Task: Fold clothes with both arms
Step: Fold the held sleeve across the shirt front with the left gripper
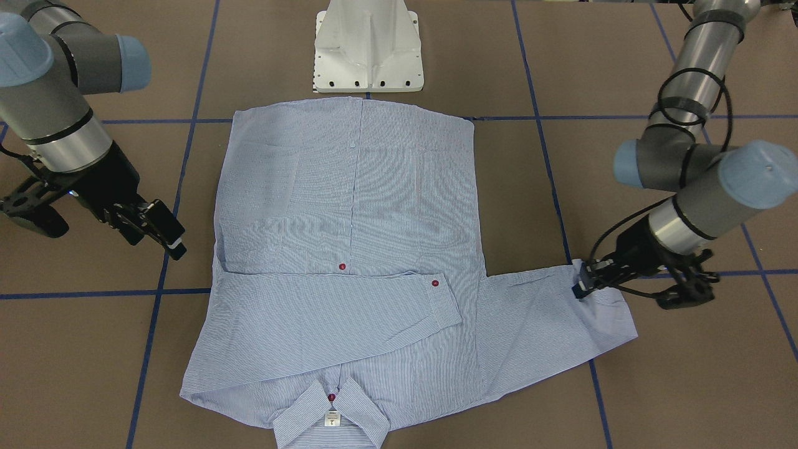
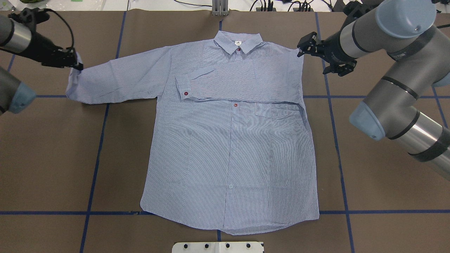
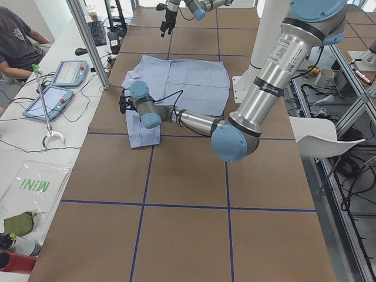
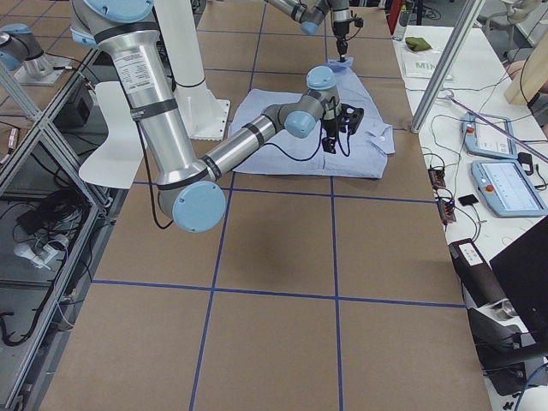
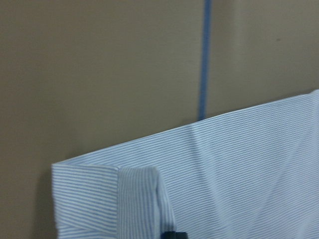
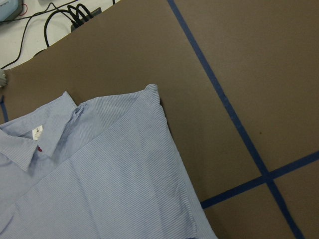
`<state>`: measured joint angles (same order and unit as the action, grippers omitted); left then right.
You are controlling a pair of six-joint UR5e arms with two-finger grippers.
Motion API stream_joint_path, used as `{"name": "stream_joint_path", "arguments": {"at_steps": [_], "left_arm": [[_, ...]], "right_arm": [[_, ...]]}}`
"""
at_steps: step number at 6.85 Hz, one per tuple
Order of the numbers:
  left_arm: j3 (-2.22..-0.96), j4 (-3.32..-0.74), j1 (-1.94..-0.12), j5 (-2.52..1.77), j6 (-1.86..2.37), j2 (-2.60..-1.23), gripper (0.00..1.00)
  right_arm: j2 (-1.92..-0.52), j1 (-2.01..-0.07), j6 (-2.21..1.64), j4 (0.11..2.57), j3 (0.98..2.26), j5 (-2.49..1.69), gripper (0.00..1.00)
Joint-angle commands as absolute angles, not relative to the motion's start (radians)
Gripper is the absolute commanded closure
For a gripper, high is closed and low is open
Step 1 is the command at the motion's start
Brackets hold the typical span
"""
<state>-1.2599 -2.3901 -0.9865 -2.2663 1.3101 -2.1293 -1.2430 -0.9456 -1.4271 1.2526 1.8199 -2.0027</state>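
Table (image 2: 52,158), brown with a blue tape grid: the shirt (image 2: 228,158) is laid flat on it, front up, collar at the side far from the base. The folded sleeve (image 2: 246,82) is laid across the chest; the outstretched sleeve (image 2: 119,80) is spread sideways on the robot's left. The right gripper (image 2: 304,45) is held just beside the shirt's shoulder, jaws parted, nothing held. The left gripper (image 2: 78,65) is set at the cuff (image 5: 99,199) and appears closed on its edge, one corner being turned up. Step in hand is judged to be folding this sleeve across the chest: the cuff should be lifted slightly, carried level and laid along the folded sleeve, so that the body is not dragged. The pinch is cut off at the wrist view's lower edge, so grip depth cannot be confirmed.
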Motion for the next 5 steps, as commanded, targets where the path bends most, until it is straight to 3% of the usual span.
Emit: {"name": "stream_joint_path", "arguments": {"at_steps": [1, 3, 5], "left_arm": [[-1.252, -2.283, -0.849, -2.111, 1.574, -2.323, 1.0], [-1.189, -2.227, -0.761, -2.071, 1.772, -2.504, 1.0], [-1.155, -2.233, -0.677, -1.955, 1.926, -2.6, 1.0]], "right_arm": [[-1.327, -0.972, -1.347, 1.25, 1.839, -2.008, 0.0], [-1.348, -0.976, -1.322, 1.247, 1.839, -2.003, 0.0], [-1.356, -0.979, -1.324, 1.247, 1.841, -2.0, 0.0]]}}
